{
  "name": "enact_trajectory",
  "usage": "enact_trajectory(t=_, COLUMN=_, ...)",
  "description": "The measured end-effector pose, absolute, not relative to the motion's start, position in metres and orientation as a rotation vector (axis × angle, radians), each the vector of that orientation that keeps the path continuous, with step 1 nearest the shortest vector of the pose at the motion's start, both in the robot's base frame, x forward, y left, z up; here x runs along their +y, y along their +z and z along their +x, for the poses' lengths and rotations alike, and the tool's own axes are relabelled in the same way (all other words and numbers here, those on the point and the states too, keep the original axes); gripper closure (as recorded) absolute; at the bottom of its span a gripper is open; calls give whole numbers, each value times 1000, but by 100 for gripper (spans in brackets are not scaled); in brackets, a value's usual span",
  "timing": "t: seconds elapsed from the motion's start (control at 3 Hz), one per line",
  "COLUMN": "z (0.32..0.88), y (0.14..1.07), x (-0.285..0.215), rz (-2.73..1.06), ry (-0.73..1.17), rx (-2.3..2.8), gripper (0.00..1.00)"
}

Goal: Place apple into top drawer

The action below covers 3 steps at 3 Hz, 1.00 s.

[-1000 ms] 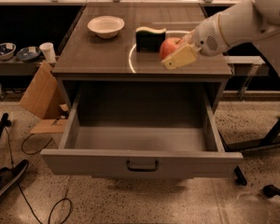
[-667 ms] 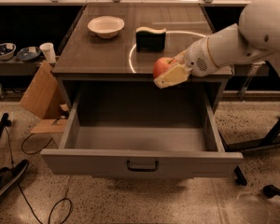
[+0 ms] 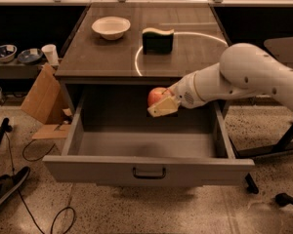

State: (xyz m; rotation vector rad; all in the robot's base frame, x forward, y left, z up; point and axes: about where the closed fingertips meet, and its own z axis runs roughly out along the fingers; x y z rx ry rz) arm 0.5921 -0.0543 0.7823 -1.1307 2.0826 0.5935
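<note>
The desk (image 3: 102,62) fills the middle of the view, w/ its top drawer (image 3: 146,147) pulled well out toward the camera; the grey floor looks bare as far as can be seen. The white arm (image 3: 254,77) reaches in from the right, crossing above the drawer's right wall, & ends at the gripper (image 3: 161,103). The gripper hangs over the open drawer, toward the back, approx. mid-width, just below the desk's front edge. On the desk top sit a green-and-yellow sponge (image 3: 157,39) & a white bowl (image 3: 111,27), both well apart from the gripper & no part of this job. The apple (image 3: 155,94) is up in the air inside the drawer opening, clear of the floor. It is clamped by the tan fingers (image 3: 162,109): one shows under its front side, the other is hidden behind the fruit. Smallest item is the dark handle (image 3: 149,172) at the centre of the front panel, not needed now since the drawer is already open. Step in hand, by my read: carry is done & the lowering phase is on; release not yet made. Next move calls for a straight descent w/ the wrist kept off the desk edge & the right wall. The fingers should spread only once the apple is near the floor, since a round fruit dropped from height could bounce or roll. Then lift up & out toward the front.
</note>
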Motion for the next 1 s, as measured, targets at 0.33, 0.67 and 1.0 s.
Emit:
enact_trajectory(t=0.33, z=594, y=747, x=-39, rz=-1122, ry=579, rx=2111, gripper=100)
enact_trajectory(t=0.67, z=592, y=710, x=-25, rz=-1150, ry=576, rx=2142, gripper=100)
enact_trajectory(t=1.0, z=586, y=677, x=-15, rz=-1217, ry=592, rx=2176, gripper=100)
